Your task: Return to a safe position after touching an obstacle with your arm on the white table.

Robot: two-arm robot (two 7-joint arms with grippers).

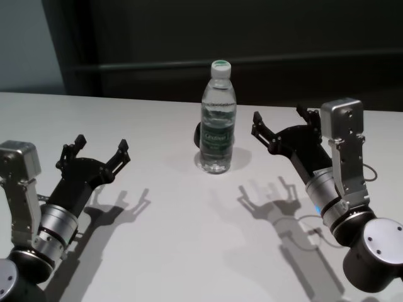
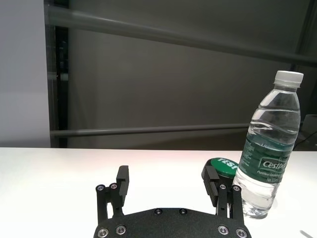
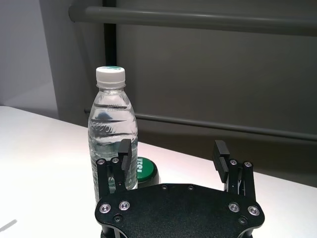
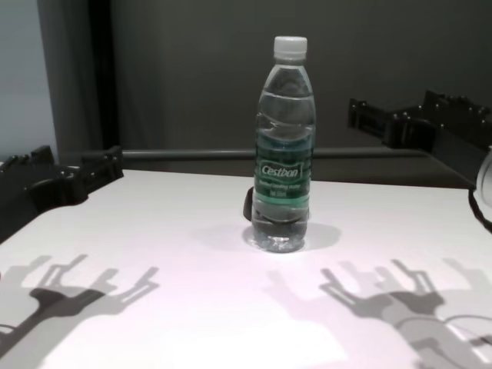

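Your bottle's standing dead centre on the table, both arms clear of it.

The ribbed clear plastic bottle (image 1: 218,119), with white screw cap and green Cestbon label, stands upright mid-way across the smooth white table (image 1: 157,251), with a squat dark puck topped by a green disc (image 2: 222,167) tucked just behind it. You've got the right gripper (image 1: 280,128) near its right side, black fingers spread wide and holding nothing; the left gripper (image 1: 94,152) sits well off to the left, splayed open and empty too.
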